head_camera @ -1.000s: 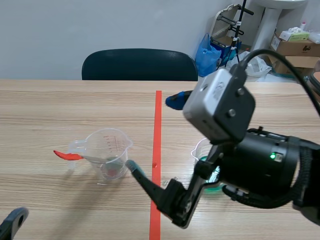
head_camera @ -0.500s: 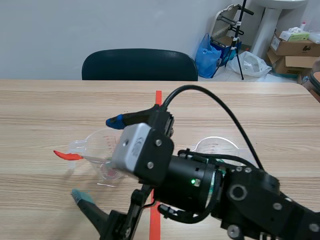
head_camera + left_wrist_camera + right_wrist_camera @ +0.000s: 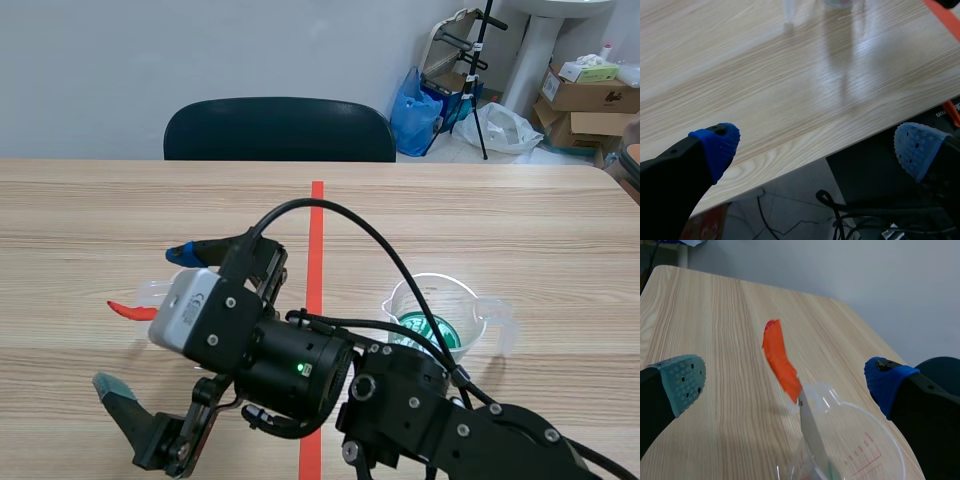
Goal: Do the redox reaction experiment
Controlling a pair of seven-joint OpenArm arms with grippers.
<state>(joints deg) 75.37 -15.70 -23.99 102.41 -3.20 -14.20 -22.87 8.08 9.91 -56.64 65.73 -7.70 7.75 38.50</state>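
Observation:
A clear measuring beaker [image 3: 840, 450] stands left of the red tape line [image 3: 316, 230], with a red-tipped spoon [image 3: 780, 360] leaning out of it. My right gripper [image 3: 785, 382] is open, and its fingers straddle the spoon's red end just above the beaker. In the scene view my right gripper [image 3: 150, 320] hides most of that beaker; only the spoon's tip [image 3: 130, 310] and a bit of rim show. A second beaker [image 3: 440, 305] with green contents sits right of the line. My left gripper [image 3: 815, 147] is open over the table's near edge, holding nothing.
A black chair [image 3: 280, 128] stands behind the table's far edge. Boxes and bags [image 3: 590, 90] lie on the floor at the back right. Below the table's front edge, cables [image 3: 840, 210] hang under my left gripper.
My right arm has swung left across the tape line, from the green beaker to the spoon's beaker. The green beaker is now uncovered. My left gripper has left the scene view.

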